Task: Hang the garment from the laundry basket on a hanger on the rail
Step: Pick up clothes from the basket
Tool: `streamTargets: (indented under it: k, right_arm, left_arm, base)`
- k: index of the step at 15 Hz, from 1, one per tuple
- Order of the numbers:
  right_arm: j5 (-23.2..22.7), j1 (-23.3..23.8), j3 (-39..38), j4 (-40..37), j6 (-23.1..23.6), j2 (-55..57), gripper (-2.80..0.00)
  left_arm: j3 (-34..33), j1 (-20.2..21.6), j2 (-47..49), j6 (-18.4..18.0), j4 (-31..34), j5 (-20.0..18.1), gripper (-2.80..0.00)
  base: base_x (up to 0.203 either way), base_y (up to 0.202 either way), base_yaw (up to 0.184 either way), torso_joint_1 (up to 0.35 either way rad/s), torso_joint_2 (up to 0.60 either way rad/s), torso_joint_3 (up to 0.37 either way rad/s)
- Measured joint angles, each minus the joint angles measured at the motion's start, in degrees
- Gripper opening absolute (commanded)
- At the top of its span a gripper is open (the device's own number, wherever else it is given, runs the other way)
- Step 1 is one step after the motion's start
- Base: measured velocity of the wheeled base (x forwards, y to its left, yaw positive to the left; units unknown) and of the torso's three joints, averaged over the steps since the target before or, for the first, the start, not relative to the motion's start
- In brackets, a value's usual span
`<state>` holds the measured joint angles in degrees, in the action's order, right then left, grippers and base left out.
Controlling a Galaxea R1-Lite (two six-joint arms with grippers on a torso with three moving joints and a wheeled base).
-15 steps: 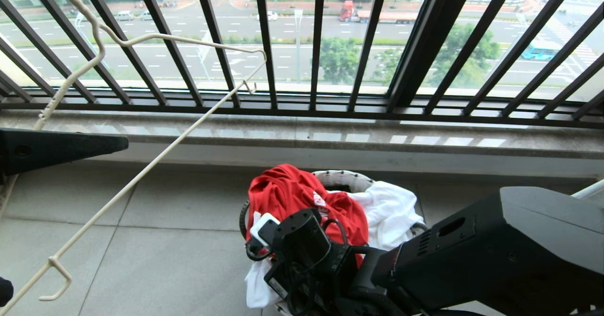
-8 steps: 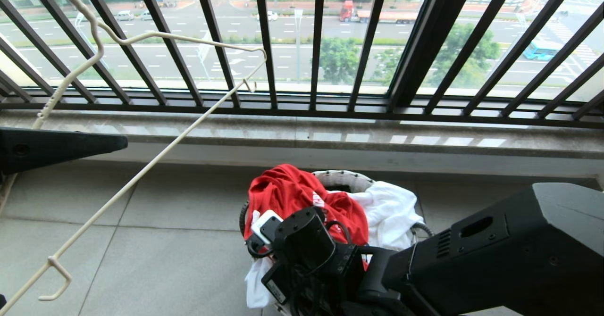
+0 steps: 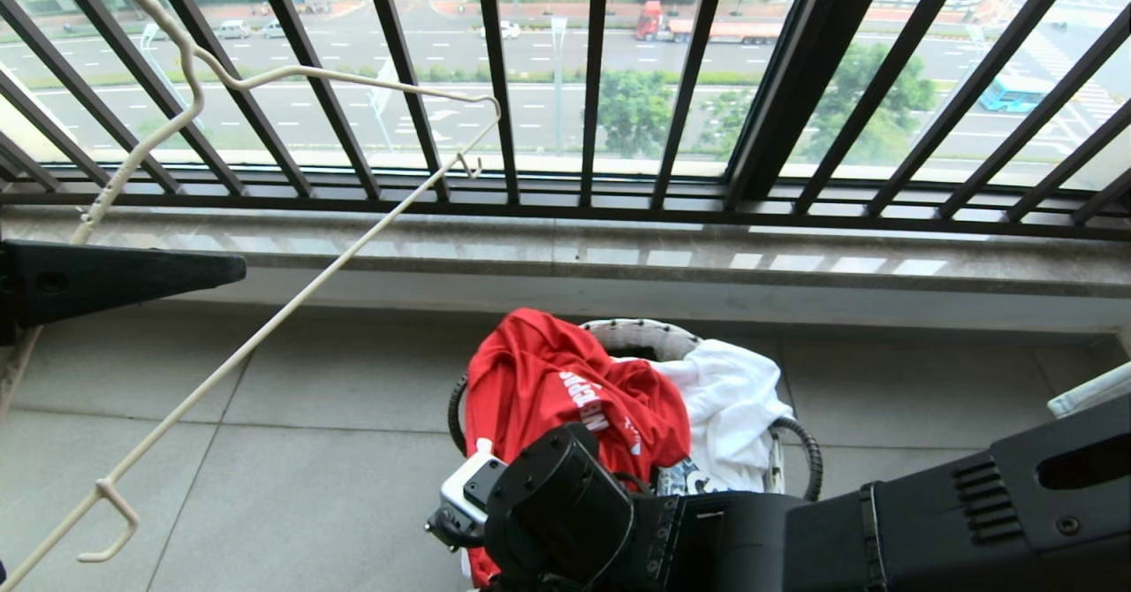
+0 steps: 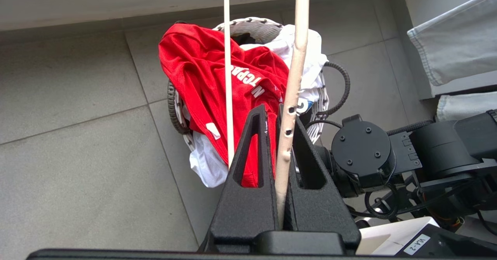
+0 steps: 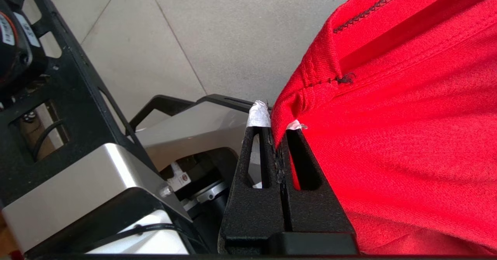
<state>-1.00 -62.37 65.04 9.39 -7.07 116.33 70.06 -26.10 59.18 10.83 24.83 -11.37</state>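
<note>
At the left edge of the head view, the left hand (image 3: 231, 267) is pinched on the cream hanger (image 3: 265, 331), held aloft before the railing (image 3: 601, 88). Lower centre, the red garment (image 3: 548, 380) drapes over the laundry basket (image 3: 641, 336) beside a white T-shirt (image 3: 729, 398). The right hand (image 5: 278, 136) is clamped on the garment's edge.

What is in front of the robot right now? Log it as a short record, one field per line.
setting: tiled floor beside a black barred railing
laundry basket: on the floor, holding clothes
garment: red, draped over the basket's rim
white T-shirt: in the basket beside the garment
left gripper: shut on the hanger, held up at the left
right gripper: shut on a fold of the garment
</note>
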Motion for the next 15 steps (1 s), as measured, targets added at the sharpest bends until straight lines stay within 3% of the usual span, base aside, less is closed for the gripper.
streamTargets:
  k: [4,12,13,15]
  right_arm:
    - [-3.07,-2.81,0.36,-1.86,-0.59,0.69,-2.80]
    - [-0.09,-3.23,0.61,-1.98,0.00,7.21,-2.80]
    - [0.19,-3.21,0.67,-1.95,0.05,7.70,0.00]
    - [0.29,-3.10,0.72,-1.88,0.00,8.06,0.00]
  left_arm:
    - [0.00,0.00,0.17,0.02,0.00,0.00,-2.80]
    - [0.00,0.00,0.33,0.00,-0.02,0.00,-2.80]
    - [0.00,0.00,0.33,0.00,0.00,0.00,-2.80]
    - [0.00,0.00,0.33,-0.02,0.00,-0.01,-2.80]
  base:
    - [0.000,0.000,0.000,0.000,0.00,0.000]
    - [0.000,0.000,0.000,0.000,0.00,0.000]
    - [0.000,0.000,0.000,0.000,0.00,0.000]
    - [0.000,0.000,0.000,0.000,0.00,0.000]
